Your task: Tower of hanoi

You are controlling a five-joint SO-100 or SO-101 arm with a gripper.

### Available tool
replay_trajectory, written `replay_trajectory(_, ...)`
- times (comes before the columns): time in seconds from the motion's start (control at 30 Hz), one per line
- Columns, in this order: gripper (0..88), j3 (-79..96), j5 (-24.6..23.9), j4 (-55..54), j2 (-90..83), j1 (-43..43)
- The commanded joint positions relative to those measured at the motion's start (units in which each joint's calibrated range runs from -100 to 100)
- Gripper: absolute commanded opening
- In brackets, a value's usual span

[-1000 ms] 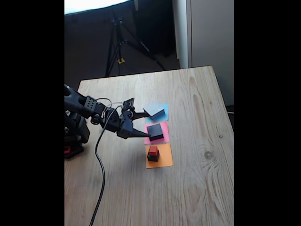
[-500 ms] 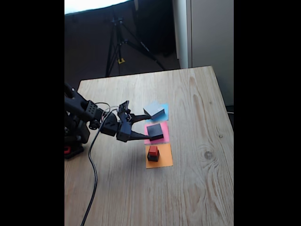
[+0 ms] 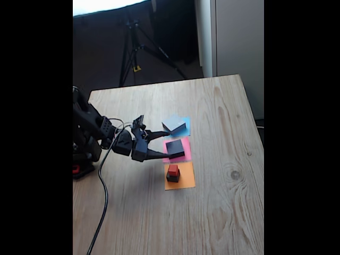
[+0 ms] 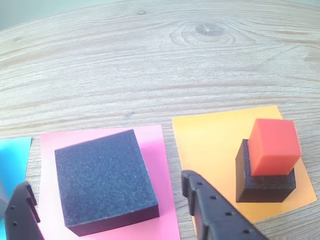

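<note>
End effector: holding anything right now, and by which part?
Nothing held. The end effector is open, fingers straddling the flat black foam slab on the pink paper square, not touching it.

The wrist view's left edge cuts off the blue paper square [image 4: 11, 160] and one end effector finger [image 4: 21, 214].

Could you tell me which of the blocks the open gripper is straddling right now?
The black slab on the pink paper. The gripper has a finger on each side of it; the red cube sits on top of the small black cube on the orange paper.
</note>
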Motion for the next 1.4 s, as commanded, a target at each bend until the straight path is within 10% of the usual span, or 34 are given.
replay_trajectory(0.0,33.7,-0.2,1.6,-2.5,1.6,-1.0)
replay_trajectory(1.37,32.4,-9.1,5.3,-8.2,16.7,-4.4)
